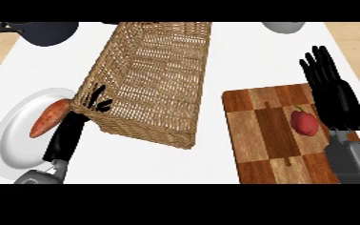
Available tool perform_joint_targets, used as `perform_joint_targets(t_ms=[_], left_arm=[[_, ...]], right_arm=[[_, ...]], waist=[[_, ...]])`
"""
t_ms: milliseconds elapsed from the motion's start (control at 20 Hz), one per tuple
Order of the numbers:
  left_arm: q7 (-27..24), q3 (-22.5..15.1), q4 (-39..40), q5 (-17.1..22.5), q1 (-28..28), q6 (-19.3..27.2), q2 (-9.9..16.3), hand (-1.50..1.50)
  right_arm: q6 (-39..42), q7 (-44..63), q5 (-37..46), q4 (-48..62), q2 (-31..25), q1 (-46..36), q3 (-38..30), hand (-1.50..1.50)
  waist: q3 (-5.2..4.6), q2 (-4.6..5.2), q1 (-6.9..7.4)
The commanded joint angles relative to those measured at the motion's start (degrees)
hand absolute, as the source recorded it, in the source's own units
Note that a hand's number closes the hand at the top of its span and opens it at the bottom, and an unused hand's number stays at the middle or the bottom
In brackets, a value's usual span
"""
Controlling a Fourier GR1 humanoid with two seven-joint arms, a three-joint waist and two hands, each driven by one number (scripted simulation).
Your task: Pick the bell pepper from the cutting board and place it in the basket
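A small red bell pepper (304,122) with a green stem lies on the right part of the checkered wooden cutting board (264,138). My right hand (332,88) is just to the pepper's right, open, its fingers straight and pointing away from me; it does not hold the pepper. The large woven wicker basket (151,76) stands left of the board, running from the counter's far edge toward me. My left hand (70,133) is at the basket's near left corner, with its fingertips showing against the wicker wall.
A white plate (21,138) at the left holds an orange sweet potato (49,118), partly under my left forearm. A dark pan (45,32) sits at the far left and a grey bowl (285,27) at the far right edge.
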Motion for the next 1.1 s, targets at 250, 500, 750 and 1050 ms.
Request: perform_joint_targets(t_ms=[250, 500, 750, 1050], left_arm=[[-8.77, 8.34, -7.22, -0.10, -5.77, -2.41, 6.23, 0.00], [-9.12, 9.36, -4.24, 3.58, -6.39, -5.16, 4.60, 0.00], [-10.21, 9.23, -3.19, 2.54, -4.71, -4.46, 3.83, 0.00], [-9.79, 9.96, -6.54, 2.14, -1.85, -4.29, 5.47, 0.00]], right_arm=[[-4.72, 7.61, 15.67, 1.96, -3.66, -9.13, 9.92, 1.50], [-25.24, 0.36, 22.64, 5.16, 17.79, -10.45, 16.05, -1.50], [-37.38, 12.62, 38.26, 7.01, 11.58, -17.25, 19.22, -1.50], [-28.64, 33.59, 52.13, 14.22, -4.97, -24.65, 22.56, -1.50]], waist=[[-0.49, 0.54, 3.17], [-0.45, 0.90, 1.78], [-0.71, 0.38, 0.00], [-1.33, -0.58, -1.00]])
